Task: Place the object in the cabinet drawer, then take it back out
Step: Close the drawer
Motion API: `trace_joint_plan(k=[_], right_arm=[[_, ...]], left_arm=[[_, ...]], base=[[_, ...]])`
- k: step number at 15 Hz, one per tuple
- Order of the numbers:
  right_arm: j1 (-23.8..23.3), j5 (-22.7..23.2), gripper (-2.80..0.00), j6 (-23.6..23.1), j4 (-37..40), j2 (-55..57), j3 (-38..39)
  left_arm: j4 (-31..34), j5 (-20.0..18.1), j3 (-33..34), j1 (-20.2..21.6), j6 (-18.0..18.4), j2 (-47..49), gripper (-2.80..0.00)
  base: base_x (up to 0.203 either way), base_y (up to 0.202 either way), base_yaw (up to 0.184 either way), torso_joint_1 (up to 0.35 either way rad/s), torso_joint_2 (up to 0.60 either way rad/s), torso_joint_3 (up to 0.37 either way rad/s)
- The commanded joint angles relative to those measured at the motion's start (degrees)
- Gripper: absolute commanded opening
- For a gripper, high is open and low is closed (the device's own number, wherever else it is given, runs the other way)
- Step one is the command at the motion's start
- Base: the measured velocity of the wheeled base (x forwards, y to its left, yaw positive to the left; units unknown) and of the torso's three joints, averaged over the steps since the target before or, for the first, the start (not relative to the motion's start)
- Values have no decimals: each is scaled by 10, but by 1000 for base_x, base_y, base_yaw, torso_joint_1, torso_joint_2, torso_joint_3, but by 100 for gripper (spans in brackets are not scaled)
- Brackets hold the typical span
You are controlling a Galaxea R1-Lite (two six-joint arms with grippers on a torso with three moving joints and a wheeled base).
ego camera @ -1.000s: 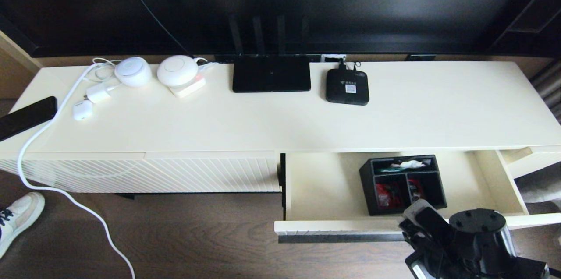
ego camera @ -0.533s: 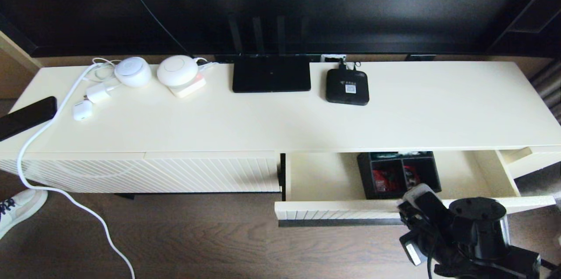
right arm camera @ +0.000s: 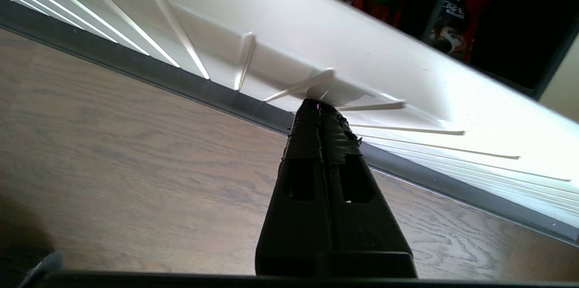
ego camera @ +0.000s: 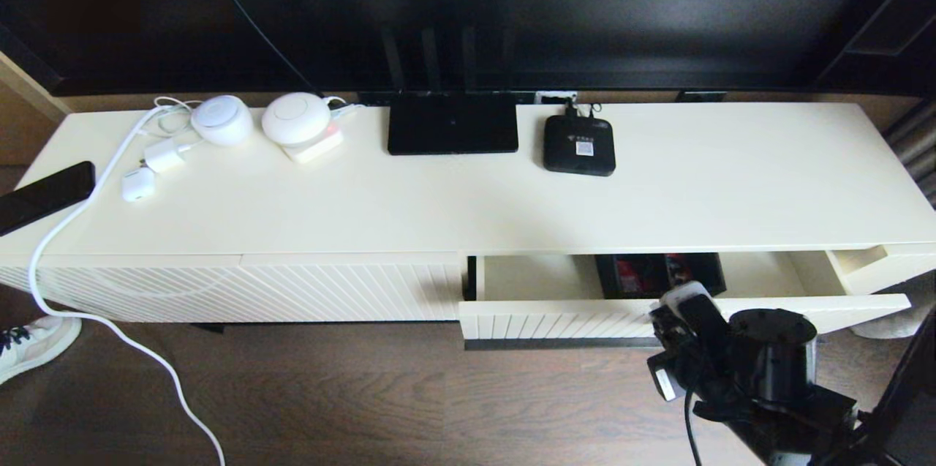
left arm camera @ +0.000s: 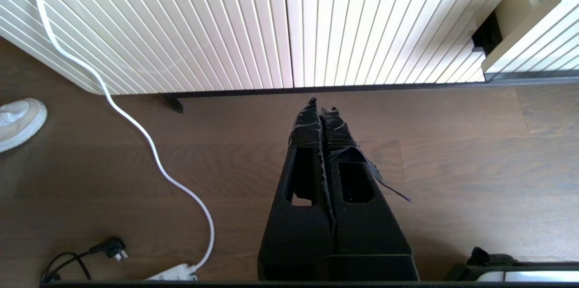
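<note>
The cream cabinet drawer (ego camera: 556, 316) with its vertically ribbed front stands only a little way out from the cabinet. Inside it sits the black organizer box (ego camera: 658, 272); only its near compartments with red items show, the rest is hidden under the cabinet top. My right gripper (ego camera: 673, 305) is shut, its tips pressed against the ribbed drawer front (right arm camera: 253, 53) just above the dark bar handle (right arm camera: 181, 80). The wrist view also shows the organizer (right arm camera: 441, 12) past the drawer's top edge. My left gripper (left arm camera: 321, 105) hangs shut and empty over the floor, facing the diagonally ribbed front.
On the cabinet top lie a flat black router (ego camera: 452, 131), a small black set-top box (ego camera: 579, 145), white round devices (ego camera: 296, 118) and a dark phone (ego camera: 44, 195). A white cable (ego camera: 110, 320) trails down to the wooden floor, near a white shoe (ego camera: 36, 349).
The drawer has slid well into the cabinet, with my right gripper following against its front. More of the organizer box is now hidden under the cabinet top.
</note>
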Motion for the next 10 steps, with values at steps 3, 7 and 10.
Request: trace_joint_plan(k=[3,7,10], right_arm=[[-6,-1,-280,-5,-6,26,-36],[-15,-1,-280,-8,-5,50,-70],[-22,0,-280,-9,-4,62,-101]], left_arm=[[0,0,0,0,0,1,-280],[-1,0,0,0,0,1,-280],[0,0,0,0,0,1,-280]], base=[[0,0,0,0,0,0],[0,0,0,0,0,0],[0,0,0,0,0,0]])
